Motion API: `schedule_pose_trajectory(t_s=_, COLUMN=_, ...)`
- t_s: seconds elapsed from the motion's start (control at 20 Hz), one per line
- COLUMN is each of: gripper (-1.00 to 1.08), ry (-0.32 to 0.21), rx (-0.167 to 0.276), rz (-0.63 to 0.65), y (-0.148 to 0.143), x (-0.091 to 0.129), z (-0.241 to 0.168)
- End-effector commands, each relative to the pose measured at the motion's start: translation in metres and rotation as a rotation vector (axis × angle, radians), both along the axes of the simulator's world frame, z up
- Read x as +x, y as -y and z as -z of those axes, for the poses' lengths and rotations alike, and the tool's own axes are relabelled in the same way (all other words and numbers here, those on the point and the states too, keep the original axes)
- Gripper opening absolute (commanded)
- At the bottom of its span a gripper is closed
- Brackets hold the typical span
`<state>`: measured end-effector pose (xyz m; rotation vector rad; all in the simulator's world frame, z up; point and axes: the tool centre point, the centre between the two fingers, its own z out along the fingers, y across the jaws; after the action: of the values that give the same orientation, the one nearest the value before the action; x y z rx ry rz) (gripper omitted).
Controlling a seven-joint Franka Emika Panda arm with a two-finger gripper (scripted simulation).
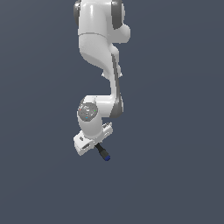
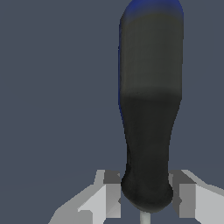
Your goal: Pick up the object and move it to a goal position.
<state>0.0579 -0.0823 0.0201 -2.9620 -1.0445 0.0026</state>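
The object point(image 2: 148, 122) is a small screwdriver with a black handle, a blue end cap point(image 2: 151, 6) and a thin grey shaft whose stub shows just below the handle. My gripper point(image 2: 146, 192) is shut on it, one grey finger pressing each side of the handle's narrow end near the shaft. In the exterior view the gripper point(image 1: 93, 145) hangs under the white arm. The object's handle point(image 1: 103, 153) sticks out of it toward the exterior view's right, blue cap outermost. The rest of the shaft is hidden behind the hand.
A plain dark grey-blue surface point(image 1: 175, 175) fills the background in both views. The white arm point(image 1: 98, 48) comes down from the top of the exterior view. No marker or other object shows.
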Motion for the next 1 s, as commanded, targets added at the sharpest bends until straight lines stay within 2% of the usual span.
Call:
schedule_pose_trajectory(t_s=0.0, gripper=-1.00, ry=0.001, rx=0.000, rz=0.000, y=0.003, x=-0.012, z=-0.003)
schedule_pose_trajectory(t_s=0.95, gripper=-1.00, ry=0.001, rx=0.000, rz=0.001, y=0.028, x=-0.131, z=-0.021)
